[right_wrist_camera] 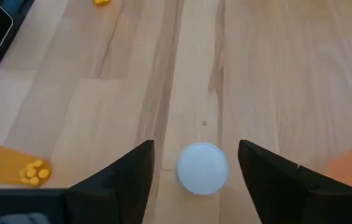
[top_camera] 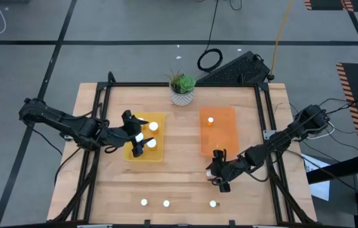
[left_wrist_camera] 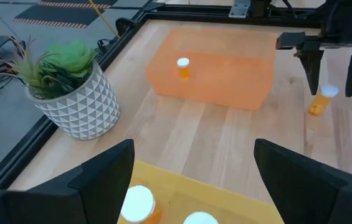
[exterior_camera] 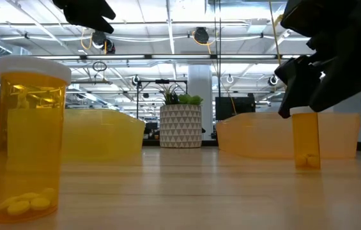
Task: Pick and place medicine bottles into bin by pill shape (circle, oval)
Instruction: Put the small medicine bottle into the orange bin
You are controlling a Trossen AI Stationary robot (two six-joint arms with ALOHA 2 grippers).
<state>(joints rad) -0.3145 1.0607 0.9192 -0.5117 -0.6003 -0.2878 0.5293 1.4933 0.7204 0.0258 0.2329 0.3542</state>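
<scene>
Partly open and closing, the right gripper (top_camera: 218, 170) straddles an upright medicine bottle (right_wrist_camera: 202, 168) just off the orange tray's (top_camera: 226, 140) front edge. Left gripper (top_camera: 135, 133), released, hangs over the yellow tray (top_camera: 160, 155) holding four bottles (top_camera: 154, 126).

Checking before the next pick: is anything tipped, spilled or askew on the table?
Nothing stands out. Every bottle in view stands upright and capped: three front bottles, one bottle under the open right tool, others in the yellow tray and orange tray. No loose pills show.
</scene>
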